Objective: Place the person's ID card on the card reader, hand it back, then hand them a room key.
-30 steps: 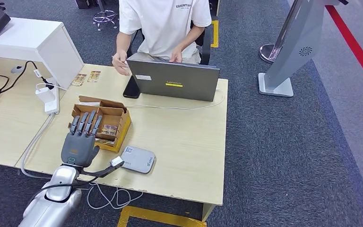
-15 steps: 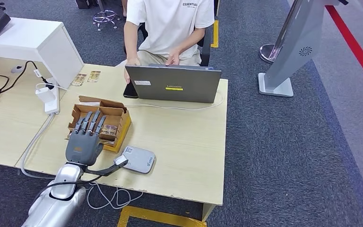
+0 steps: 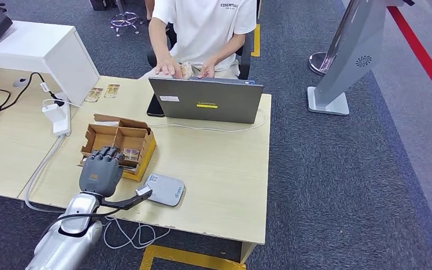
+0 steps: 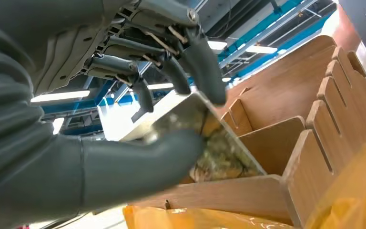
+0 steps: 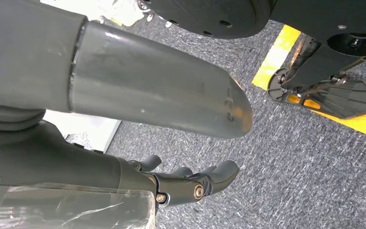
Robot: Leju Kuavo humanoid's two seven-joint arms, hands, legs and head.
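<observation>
Head view: left hand (image 3: pixel 100 171) curled down over the near compartment of the cardboard box (image 3: pixel 108 137) at the near-left of the table (image 3: pixel 219 169), fingers (image 3: pixel 110 154) bent in over cards standing there. Grey card reader (image 3: pixel 165 189) flat on the table just beside the box, toward the near edge, bare on top. Person (image 3: pixel 202 28) seated at the far side behind the open laptop (image 3: pixel 206 101), both hands at the keyboard.

Left wrist view: left hand (image 4: pixel 124 119) pinching a room key (image 4: pixel 190 131) — thumb under one face, fingers (image 4: pixel 205 71) pressed on the upper edge, so clamped on the card rather than spread. Card partly raised out of its slot between the box's cardboard dividers (image 4: pixel 286 157), lower end among the other cards. Looks thin, light, stiff and glossy — likely slippery, prone to pivot or slide out of a pinch at one corner. Better held flat across both faces, well in from the edge, lifted straight along the slot to avoid snagging a divider or dragging neighbours out.

Right wrist view: right hand (image 5: pixel 171 157) hanging over dark carpet, fingers (image 5: pixel 209 179) loosely curled, thumb apart from them, nothing held.
</observation>
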